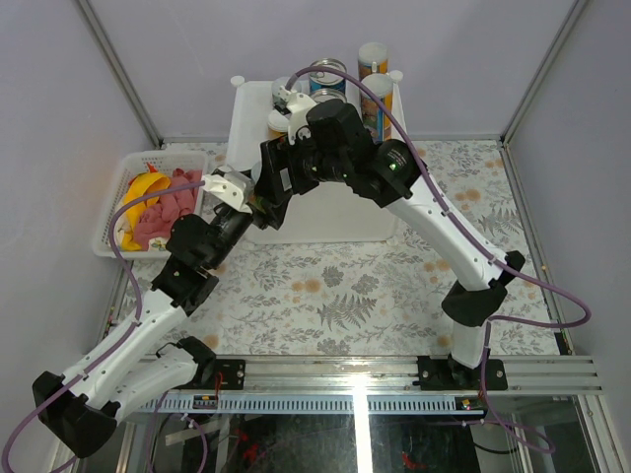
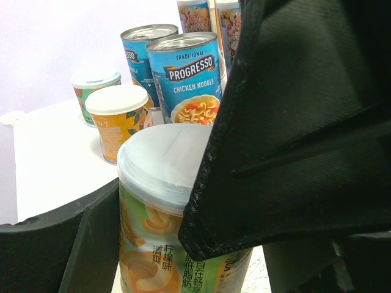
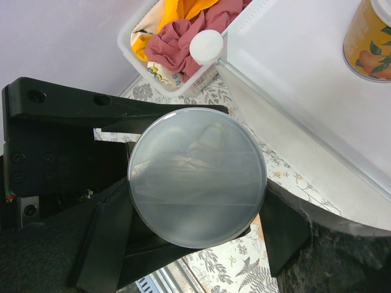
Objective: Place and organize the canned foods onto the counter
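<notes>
A tall canister with a pale lid and a green label hangs upright just off the front left corner of the counter. My left gripper is shut on its body from the side. My right gripper clamps it just under the lid from the side, slanting down. In the top view both grippers meet there, the left gripper under the right gripper. On the counter top stand two blue soup cans, two small jars and two tall canisters.
A white mesh basket left of the counter holds yellow and pink cloth. A round knob marks the counter's near corner. Grey walls close in the floral table on three sides.
</notes>
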Controlling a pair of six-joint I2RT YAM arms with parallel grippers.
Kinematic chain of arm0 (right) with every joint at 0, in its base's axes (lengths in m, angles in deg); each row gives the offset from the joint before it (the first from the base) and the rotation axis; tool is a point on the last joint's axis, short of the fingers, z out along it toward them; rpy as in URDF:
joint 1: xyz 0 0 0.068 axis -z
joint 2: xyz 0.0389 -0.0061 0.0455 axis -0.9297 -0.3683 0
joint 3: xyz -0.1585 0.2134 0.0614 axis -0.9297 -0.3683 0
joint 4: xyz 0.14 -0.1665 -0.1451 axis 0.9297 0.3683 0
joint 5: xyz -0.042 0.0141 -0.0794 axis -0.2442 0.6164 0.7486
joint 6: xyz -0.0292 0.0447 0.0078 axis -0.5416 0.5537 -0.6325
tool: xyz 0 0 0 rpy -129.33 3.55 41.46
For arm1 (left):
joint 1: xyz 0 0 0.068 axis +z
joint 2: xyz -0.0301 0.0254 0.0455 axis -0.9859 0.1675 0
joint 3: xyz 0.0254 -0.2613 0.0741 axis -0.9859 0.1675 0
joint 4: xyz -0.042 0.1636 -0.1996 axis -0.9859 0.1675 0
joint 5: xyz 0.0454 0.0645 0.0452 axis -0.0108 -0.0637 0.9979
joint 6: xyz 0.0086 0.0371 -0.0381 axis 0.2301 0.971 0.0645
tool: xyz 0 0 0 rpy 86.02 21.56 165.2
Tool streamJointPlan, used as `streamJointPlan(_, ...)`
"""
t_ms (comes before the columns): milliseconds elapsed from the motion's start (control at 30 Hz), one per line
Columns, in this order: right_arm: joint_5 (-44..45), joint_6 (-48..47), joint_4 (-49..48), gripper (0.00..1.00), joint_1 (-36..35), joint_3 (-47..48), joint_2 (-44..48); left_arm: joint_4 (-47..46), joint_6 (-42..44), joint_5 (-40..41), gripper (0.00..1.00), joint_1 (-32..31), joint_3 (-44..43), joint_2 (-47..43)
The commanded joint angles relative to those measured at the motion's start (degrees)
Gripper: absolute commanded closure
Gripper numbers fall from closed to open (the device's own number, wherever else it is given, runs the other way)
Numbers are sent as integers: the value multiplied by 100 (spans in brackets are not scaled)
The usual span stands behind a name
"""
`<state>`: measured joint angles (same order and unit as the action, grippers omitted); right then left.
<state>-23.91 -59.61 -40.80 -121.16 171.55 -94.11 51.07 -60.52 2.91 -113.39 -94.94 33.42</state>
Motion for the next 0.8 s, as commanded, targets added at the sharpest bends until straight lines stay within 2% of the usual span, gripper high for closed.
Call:
streamJointPlan(0, 247, -325, -518, 30, -12, 70, 662, -468, -341, 693, 100, 78, -138, -109)
streamJointPlan(500, 244, -207, -558, 18, 111, 176, 672, -573, -304, 671, 100, 76, -23, -114)
streamJointPlan(600, 267, -217, -548, 12, 148, 184, 690, -583, -296, 654, 100, 82, -15, -117)
streamJointPlan(767, 280, -231, -546, 10, 231, 159, 733, -577, -242, 654, 100, 77, 25, -146)
